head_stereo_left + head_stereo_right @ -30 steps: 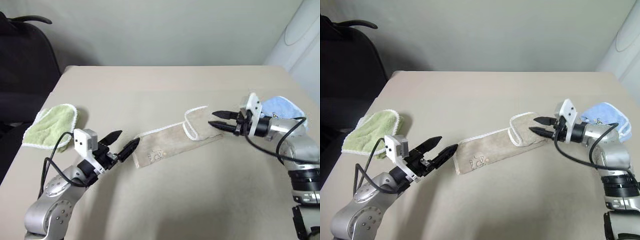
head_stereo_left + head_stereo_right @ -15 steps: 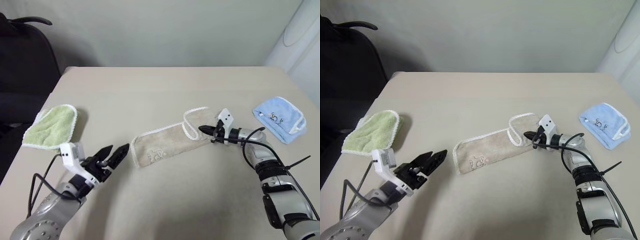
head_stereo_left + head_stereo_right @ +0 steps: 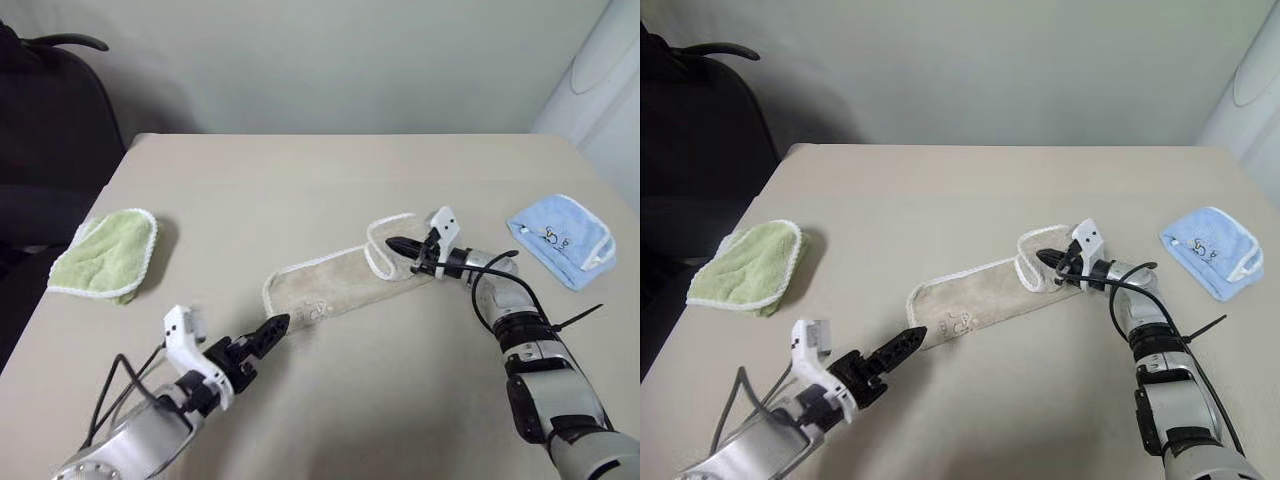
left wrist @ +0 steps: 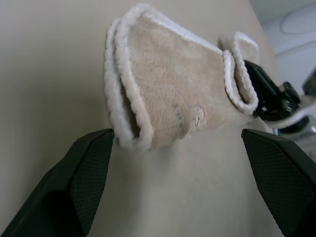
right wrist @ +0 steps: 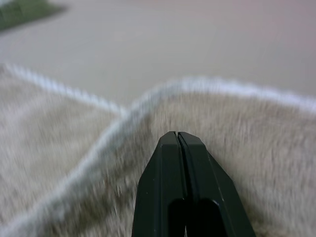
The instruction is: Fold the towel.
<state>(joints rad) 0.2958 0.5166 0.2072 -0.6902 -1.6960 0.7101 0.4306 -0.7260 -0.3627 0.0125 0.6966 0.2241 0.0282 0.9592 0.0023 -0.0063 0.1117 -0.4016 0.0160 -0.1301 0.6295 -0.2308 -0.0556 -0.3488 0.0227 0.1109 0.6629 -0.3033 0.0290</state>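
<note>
- The right arm is stretched forward and to the left over the table [image 3: 330,180], with the right gripper [image 3: 392,244] held roughly level and its tip laid on the turned-back flap at the right end of the beige towel [image 3: 335,285].
- In the right wrist view the two black fingers [image 5: 180,163] are seen pressed together, with no gap between them; whether terry is nipped between the tips cannot be told.
- The left arm is drawn in low at the near left, and the left gripper [image 3: 908,340] is aimed forward and to the right at the near left end of the towel, just short of it.
- In the left wrist view its fingers [image 4: 84,177] are spread wide, with the doubled, white-corded towel edge lying between them and nothing clasped.
- The towel is laid as a long strip slanting across the middle of the table, the left end nearer, the right end farther and folded back on itself; a small dark logo [image 3: 958,324] is seen near the left end.
- A light green towel [image 3: 103,256] is lying well apart at the table's left edge, and a light blue towel [image 3: 560,238] well apart at the right; neither is in the way.
- A dark chair [image 3: 50,130] is seen beyond the left corner.
- Compared with a second ago, the right gripper has been lowered from the air onto the flap and closed; the left gripper has been rolled over and pulled lower.
</note>
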